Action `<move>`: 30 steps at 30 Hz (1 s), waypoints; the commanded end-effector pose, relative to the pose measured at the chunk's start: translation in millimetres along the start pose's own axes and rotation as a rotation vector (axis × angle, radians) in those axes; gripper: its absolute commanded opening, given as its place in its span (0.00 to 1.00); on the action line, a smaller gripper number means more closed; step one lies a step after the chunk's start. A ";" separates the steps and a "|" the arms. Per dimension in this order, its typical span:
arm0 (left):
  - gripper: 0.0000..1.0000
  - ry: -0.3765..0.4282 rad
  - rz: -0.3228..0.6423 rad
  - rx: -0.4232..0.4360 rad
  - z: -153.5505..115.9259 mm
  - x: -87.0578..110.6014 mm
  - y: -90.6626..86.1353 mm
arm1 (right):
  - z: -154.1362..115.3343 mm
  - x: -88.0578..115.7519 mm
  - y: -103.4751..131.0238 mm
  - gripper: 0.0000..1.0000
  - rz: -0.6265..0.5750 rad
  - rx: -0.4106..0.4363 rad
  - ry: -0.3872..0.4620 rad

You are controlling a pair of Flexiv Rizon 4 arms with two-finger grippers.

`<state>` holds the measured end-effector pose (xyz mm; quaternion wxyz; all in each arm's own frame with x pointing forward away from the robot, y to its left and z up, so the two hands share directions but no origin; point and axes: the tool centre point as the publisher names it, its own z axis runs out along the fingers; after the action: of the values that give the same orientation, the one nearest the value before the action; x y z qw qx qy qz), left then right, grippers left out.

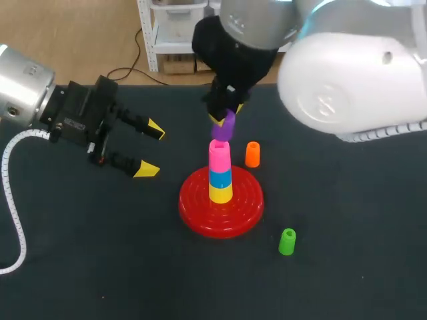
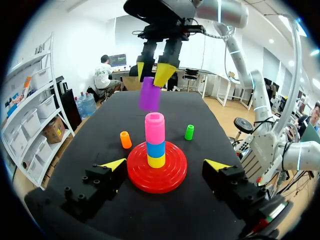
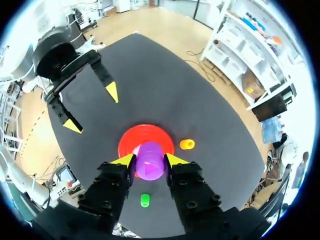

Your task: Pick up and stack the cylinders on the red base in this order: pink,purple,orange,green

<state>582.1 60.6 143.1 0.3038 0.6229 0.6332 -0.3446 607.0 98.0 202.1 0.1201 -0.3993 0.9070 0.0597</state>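
Dark table (image 1: pixel 347 267) below; right end effector (image 3: pixel 150 160) clamps purple cylinder (image 3: pixel 150 168).

Head camera looks down; wrist cameras face the shared red base (image 1: pixel 235 215)

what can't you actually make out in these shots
Right wrist view: the purple cylinder, held in the right gripper, covers what is stacked on the red base; the blue piece and yellow piece are hidden there.
Head view: the right gripper's body hides part of that gripper's fingers.
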 end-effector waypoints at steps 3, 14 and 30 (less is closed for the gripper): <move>1.00 -0.003 0.003 -0.001 -0.3 1.3 -0.4 | 1.6 -3.1 2.5 0.00 -0.022 -0.029 0.026; 1.00 -0.003 0.003 -0.001 -0.3 1.3 -0.4 | -5.6 4.4 5.5 0.00 -0.069 -0.048 0.044; 1.00 -0.003 0.003 -0.001 -0.3 1.3 -0.4 | 3.9 11.1 6.9 0.00 -0.087 -0.063 0.075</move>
<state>582.0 60.6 143.1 0.3038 0.6229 0.6332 -0.3446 594.1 95.4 196.5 0.0765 -0.4439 0.8903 0.0667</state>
